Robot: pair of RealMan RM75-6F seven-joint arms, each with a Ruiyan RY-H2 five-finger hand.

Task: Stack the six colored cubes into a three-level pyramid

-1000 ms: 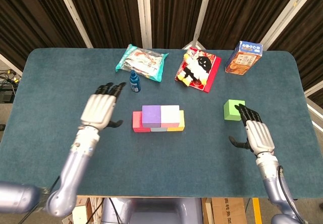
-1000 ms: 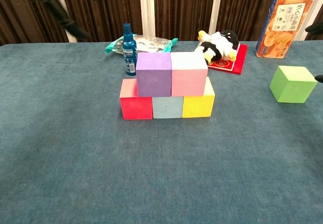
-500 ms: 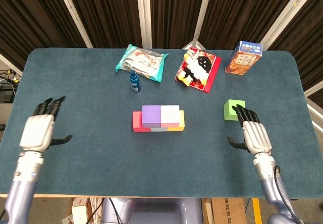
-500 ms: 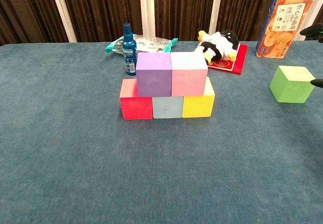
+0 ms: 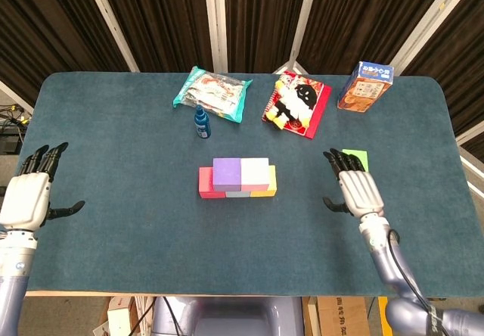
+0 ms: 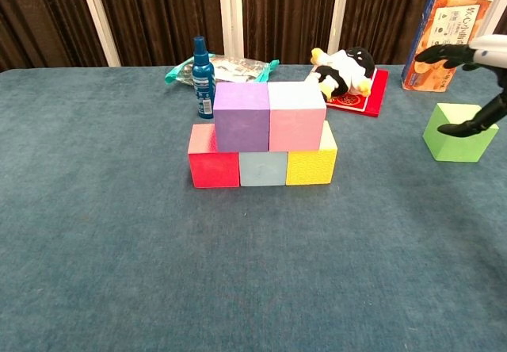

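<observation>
Pyramid, frame centre: base row red/blue/yellow cubes [image 6: 262, 167] + purple [image 6: 241, 116], pink [image 6: 297, 116] done; green cube [image 6: 458, 133] unplaced, right robot hand [image 5: 358, 191] spread above; left robot hand [image 5: 29, 197] spread, empty.

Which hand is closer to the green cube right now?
Right. The right hand hovers open directly over the green cube, partly covering it in the head view. The left hand sits at the table's far left edge.

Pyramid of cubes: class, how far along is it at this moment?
Done: two levels. Red cube, light blue cube and yellow cube carry the purple cube and pink cube. In hand: nothing held; the right robot hand hovers open over the green cube. Left: grasp it and cap the top.
</observation>
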